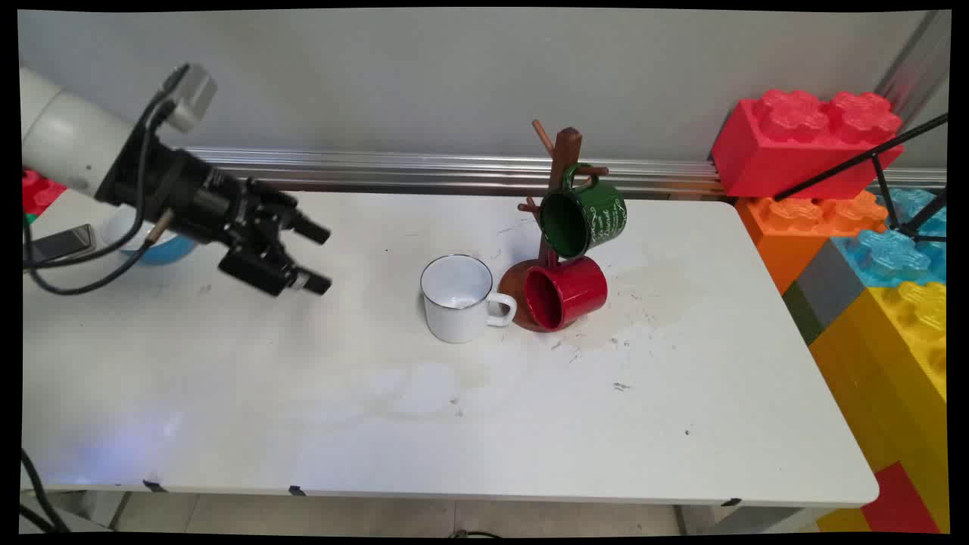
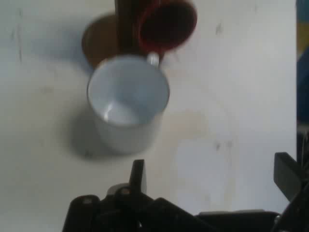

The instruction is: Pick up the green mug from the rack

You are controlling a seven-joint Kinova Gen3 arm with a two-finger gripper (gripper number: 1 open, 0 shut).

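Observation:
My black gripper [image 1: 322, 259] hangs open above the table's left half, pointing right, with nothing between its fingers. In the hand view the gripper [image 2: 212, 176] shows one finger at lower centre and the other at the right edge. Nearest to it is a white enamel mug [image 1: 460, 298], upright, handle turned toward the red mug; the hand view shows this white mug [image 2: 128, 101] ahead of the fingers. A wooden mug tree [image 1: 559, 189] stands just beyond. A green mug [image 1: 583, 216] hangs on it. A red mug [image 1: 565, 292] hangs tilted above its round base; the hand view shows the red mug [image 2: 166, 24] too.
Big toy blocks are stacked past the table's right edge: a red block [image 1: 806, 144], an orange block [image 1: 810, 227] and a yellow block [image 1: 893, 356]. A black tripod leg [image 1: 870, 155] crosses them. A blue-and-white bowl [image 1: 151, 244] sits behind the arm at far left.

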